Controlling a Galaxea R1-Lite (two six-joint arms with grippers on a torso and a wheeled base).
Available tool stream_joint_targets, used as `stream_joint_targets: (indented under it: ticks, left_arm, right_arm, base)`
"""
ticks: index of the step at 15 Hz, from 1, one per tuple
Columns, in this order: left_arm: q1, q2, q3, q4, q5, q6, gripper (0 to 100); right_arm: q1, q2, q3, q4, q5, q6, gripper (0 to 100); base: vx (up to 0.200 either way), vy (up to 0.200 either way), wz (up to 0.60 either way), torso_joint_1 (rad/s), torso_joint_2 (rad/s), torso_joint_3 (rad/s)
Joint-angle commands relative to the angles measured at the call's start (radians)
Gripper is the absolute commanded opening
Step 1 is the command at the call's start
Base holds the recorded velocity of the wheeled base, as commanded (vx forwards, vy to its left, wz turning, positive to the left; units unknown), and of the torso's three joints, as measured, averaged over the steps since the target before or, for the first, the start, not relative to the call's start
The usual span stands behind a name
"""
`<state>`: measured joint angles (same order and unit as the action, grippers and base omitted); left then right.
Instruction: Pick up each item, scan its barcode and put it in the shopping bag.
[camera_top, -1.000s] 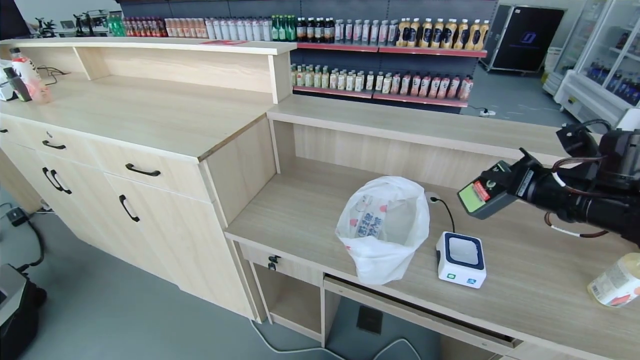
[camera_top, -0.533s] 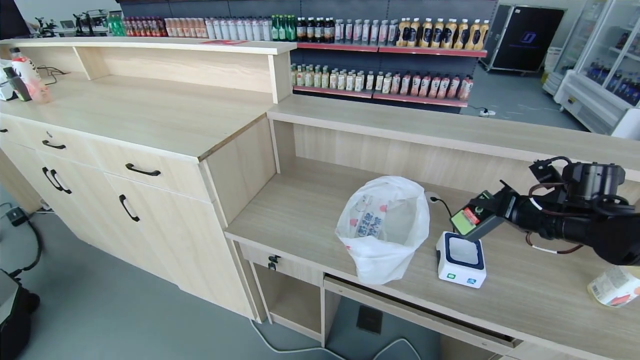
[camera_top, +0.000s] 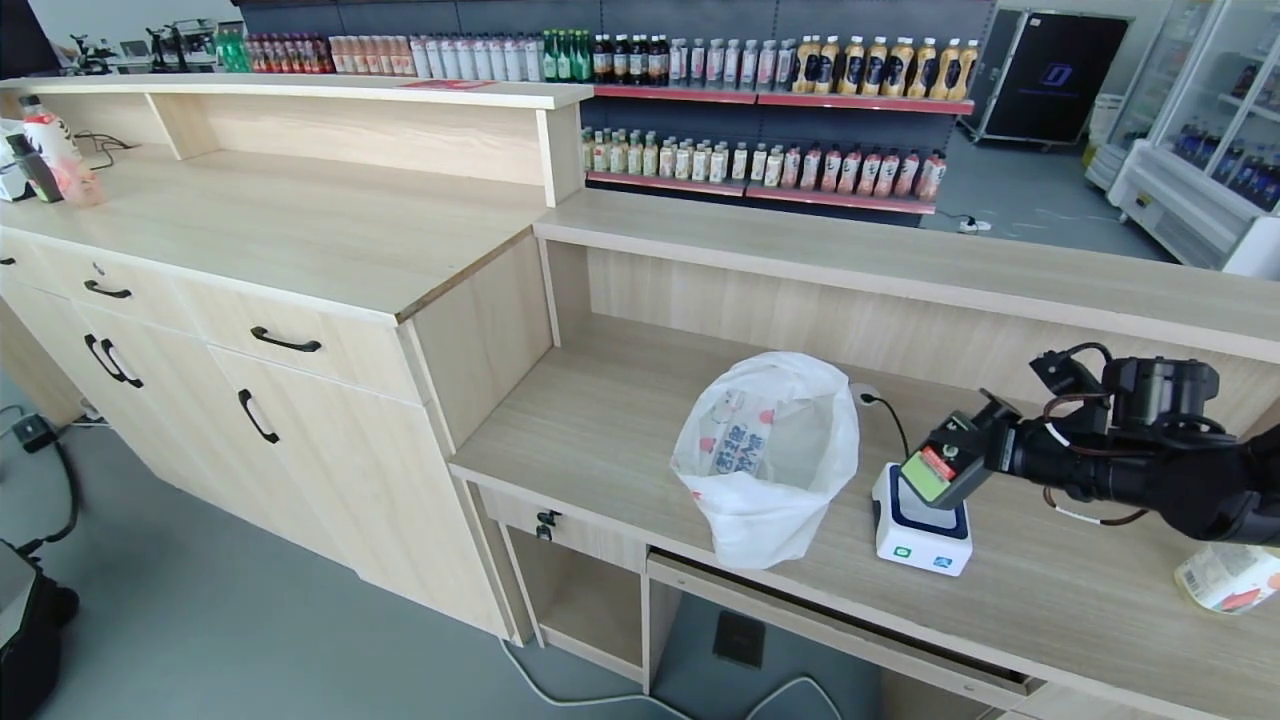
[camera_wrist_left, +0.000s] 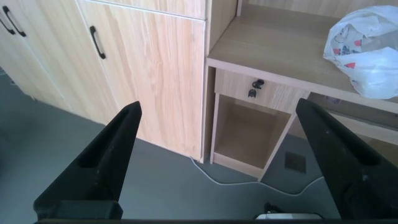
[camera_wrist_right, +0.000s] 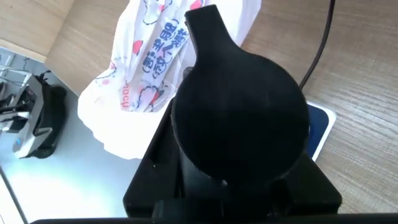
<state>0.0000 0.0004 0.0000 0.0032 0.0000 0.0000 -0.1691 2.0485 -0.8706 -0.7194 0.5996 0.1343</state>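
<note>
Scan step, apparently: right gripper (camera_top: 968, 452) pinching green-faced box (camera_top: 932, 470), scanner (camera_top: 925, 540) just below fingertips; left gripper (camera_wrist_left: 217, 109) spread. Next: over shopping bag (camera_top: 765, 470), release.

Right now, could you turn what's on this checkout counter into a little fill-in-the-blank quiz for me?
1. The right hand holds a small dark box with a green face over the white-and-blue tabletop device, which is the barcode ____.
2. The white plastic shopping bag stands on that device's ____ side, as the robot sees it.
3. The left hand, out over the grey floor, has its fingers ____.

Missing words: scanner; left; open.
</note>
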Motion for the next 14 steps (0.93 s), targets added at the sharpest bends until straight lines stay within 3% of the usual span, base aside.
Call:
stream_joint_targets:
  ticks: [1,5,14]
  left_arm:
    - [0.000,0.000,0.000,0.000,0.000,0.000,100]
    - [0.000,0.000,0.000,0.000,0.000,0.000,100]
    - [0.000,0.000,0.000,0.000,0.000,0.000,100]
  right_arm:
    - [0.014,0.028,-0.014,0.000,0.003,-0.002,0]
    - [0.023,0.076,-0.033,-0.002,0.003,-0.081,0]
    - [0.049,0.108,-0.064,-0.003,0.002,-0.088,0]
  base:
    - [0.000,0.000,0.00,0.000,0.00,0.000]
    - [0.000,0.000,0.00,0.000,0.00,0.000]
    - [0.000,0.000,0.00,0.000,0.00,0.000]
